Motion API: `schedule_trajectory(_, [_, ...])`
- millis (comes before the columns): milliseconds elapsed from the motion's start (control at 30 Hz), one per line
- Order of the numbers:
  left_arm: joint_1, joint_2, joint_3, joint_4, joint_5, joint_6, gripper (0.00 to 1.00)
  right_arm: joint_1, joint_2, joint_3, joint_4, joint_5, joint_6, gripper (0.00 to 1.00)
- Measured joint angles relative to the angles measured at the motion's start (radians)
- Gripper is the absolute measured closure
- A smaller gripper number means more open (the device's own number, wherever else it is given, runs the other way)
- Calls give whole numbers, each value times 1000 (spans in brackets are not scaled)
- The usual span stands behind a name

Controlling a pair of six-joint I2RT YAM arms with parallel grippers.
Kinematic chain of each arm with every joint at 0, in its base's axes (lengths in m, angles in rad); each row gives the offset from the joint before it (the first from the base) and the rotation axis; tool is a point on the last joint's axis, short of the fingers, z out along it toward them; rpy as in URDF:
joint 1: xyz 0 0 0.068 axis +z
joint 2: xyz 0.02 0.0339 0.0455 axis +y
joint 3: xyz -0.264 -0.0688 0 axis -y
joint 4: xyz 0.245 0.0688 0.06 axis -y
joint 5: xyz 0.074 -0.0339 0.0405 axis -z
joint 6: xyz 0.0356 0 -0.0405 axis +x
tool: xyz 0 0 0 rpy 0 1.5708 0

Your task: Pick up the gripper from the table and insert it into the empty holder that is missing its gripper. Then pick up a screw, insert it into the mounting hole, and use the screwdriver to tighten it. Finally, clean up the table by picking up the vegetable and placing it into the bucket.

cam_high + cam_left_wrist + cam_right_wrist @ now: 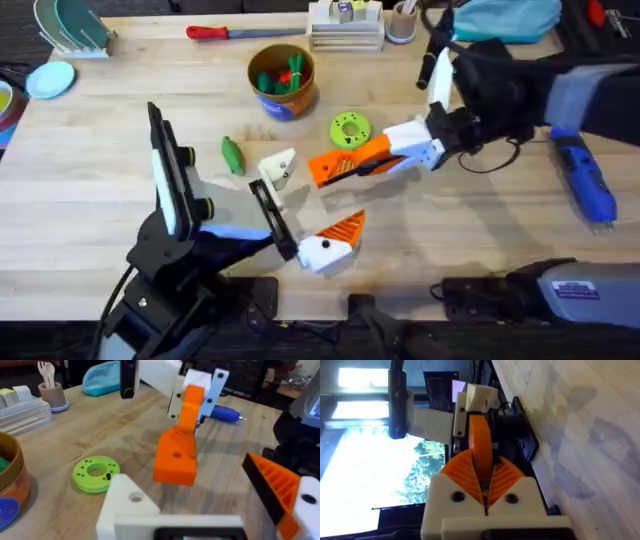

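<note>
- The right gripper point(400, 157) has its jaws clamped on the orange wedge point(345, 165), lifted off the counter point(480, 230) and aimed toward the white holder point(278, 166).
- The left gripper point(325, 245) has the holder as its own bare finger, jaws apart, likely ready to receive the wedge.

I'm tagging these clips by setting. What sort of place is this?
Probably a robotics lab workbench: a wooden table with hand tools such as the blue screwdriver, a green ring-shaped disc, and a bucket of toy items.
</note>
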Motion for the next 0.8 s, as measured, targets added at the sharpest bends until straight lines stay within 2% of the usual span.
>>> schedule_trajectory(233, [0,0,0,0,0,0,8,22,80,0,122,-12,57,993])
schedule_trajectory(533, [0,0,0,0,-8,0,8,86,103,-2,369,-19,221,993])
schedule_trajectory(800, [0,0,0,-1,-29,2,8,137,108,-2,472,11,376,993])
